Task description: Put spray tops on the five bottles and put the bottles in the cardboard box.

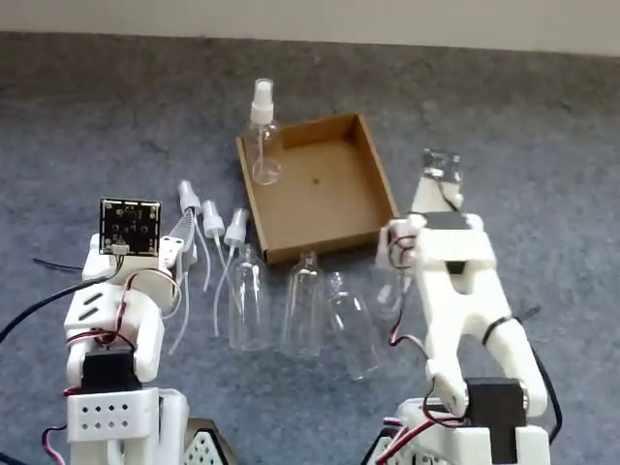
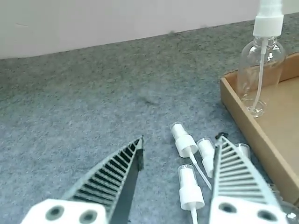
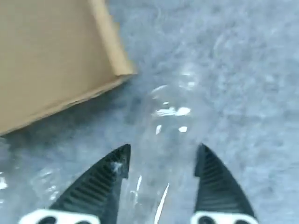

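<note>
The cardboard box (image 1: 363,155) lies at mid-table, and one clear bottle with a spray top (image 1: 263,136) stands in its far left corner; the left wrist view also catches that bottle (image 2: 259,60). Four loose spray tops (image 1: 213,218) lie left of the box. My left gripper (image 2: 180,140) hangs open just above these spray tops (image 2: 184,144). Three uncapped bottles (image 1: 303,305) lie in front of the box. My right gripper (image 3: 163,149) is open and straddles a fourth uncapped bottle (image 3: 170,112) by the box's near right corner (image 3: 117,70).
Grey carpet covers the table. A black cable (image 1: 44,263) runs along the left side near the left arm's base. Open carpet lies behind and to the right of the box.
</note>
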